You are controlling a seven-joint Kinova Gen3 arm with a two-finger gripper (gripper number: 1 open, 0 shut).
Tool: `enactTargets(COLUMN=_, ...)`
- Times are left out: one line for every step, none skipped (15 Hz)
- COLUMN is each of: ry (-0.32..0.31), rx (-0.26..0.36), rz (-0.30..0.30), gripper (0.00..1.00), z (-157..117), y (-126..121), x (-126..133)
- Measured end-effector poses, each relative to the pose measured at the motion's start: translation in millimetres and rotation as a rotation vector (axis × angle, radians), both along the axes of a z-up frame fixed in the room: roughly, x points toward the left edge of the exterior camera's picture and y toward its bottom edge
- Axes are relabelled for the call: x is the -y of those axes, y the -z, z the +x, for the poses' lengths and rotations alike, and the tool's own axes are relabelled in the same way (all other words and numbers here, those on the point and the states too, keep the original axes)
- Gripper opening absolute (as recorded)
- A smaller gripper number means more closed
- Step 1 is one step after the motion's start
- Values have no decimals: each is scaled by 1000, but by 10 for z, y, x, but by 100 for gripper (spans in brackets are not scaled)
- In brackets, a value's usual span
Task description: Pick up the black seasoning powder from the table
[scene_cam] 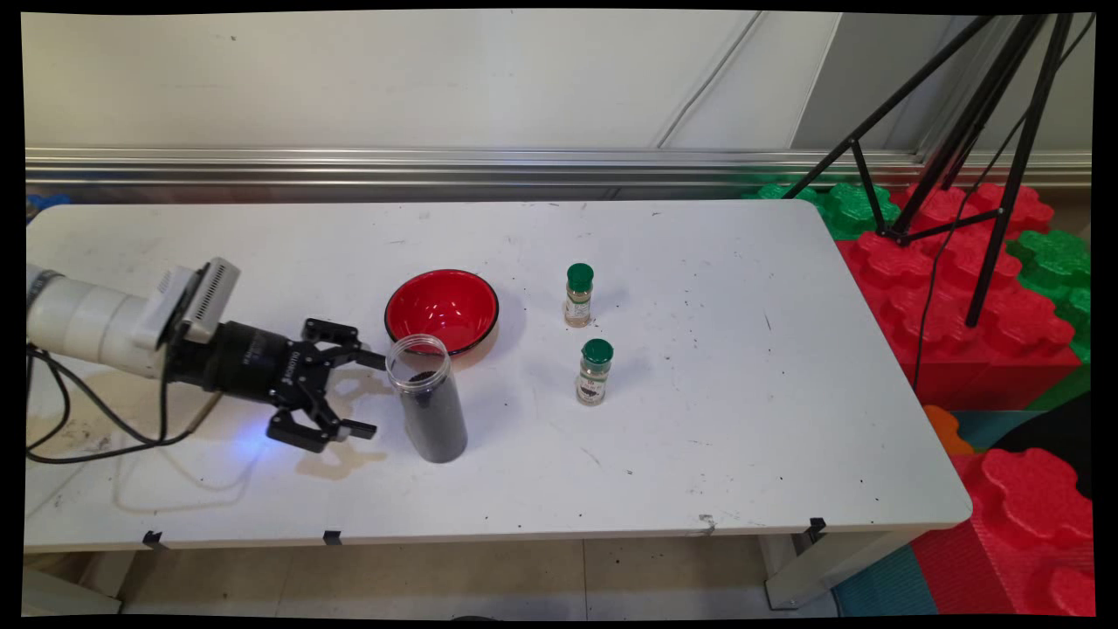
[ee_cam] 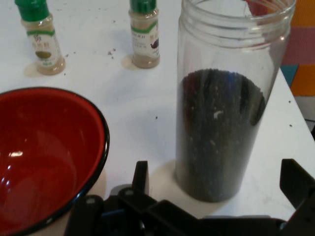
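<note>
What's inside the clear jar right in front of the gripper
The clear jar has no lid and is filled roughly two thirds with dark, fine granules; the upper part is empty. What the granules are cannot be told. The open gripper faces it.

The spice bottle [ee_cam: 145,34] labels and the gripper [scene_cam: 360,395] lettering are too small to read.

This looks like a robotics lab or test room. A scuffed white bench [scene_cam: 699,454] stands against a plain wall with a metal rail [scene_cam: 437,164]. A black tripod [scene_cam: 961,140] rises at the right over big red and green foam blocks [scene_cam: 961,288]. A white robot arm [scene_cam: 87,319] with trailing cables reaches over the bench.
</note>
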State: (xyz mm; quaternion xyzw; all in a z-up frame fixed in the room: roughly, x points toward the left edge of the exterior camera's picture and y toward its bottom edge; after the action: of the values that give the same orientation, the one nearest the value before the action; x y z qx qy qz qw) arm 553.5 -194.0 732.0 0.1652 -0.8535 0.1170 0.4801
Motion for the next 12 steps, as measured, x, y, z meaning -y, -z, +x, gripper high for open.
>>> enactTargets(ry=3, rx=-3, rz=-4, gripper=100, z=-27, y=18, x=14)
enactTargets(ry=8, rx=-11, rz=-12, gripper=100, z=-93, y=60, x=46)
enactTargets(ry=13, rx=-18, rz=-18, gripper=100, z=-154, y=98, x=76)
enactTargets(ry=15, rx=-23, rz=-22, gripper=100, z=-188, y=119, x=93)
enactTargets(ry=17, rx=-28, rz=-25, gripper=100, z=-226, y=143, x=113)
enactTargets(ry=18, rx=-32, rz=-27, gripper=100, z=-261, y=168, x=129)
enactTargets(ry=20, rx=-38, rz=-28, gripper=100, z=-305, y=205, x=151)
enactTargets(ry=21, rx=-41, rz=-28, gripper=100, z=-333, y=229, x=163)
enactTargets(ry=22, rx=-44, rz=-28, gripper=100, z=-356, y=248, x=172)
enactTargets(ry=22, rx=-47, rz=-28, gripper=100, z=-370, y=259, x=177)
enactTargets(ry=23, rx=-52, rz=-26, gripper=100, z=-402, y=282, x=191)
enactTargets(ry=23, rx=-54, rz=-26, gripper=100, z=-415, y=291, x=196)
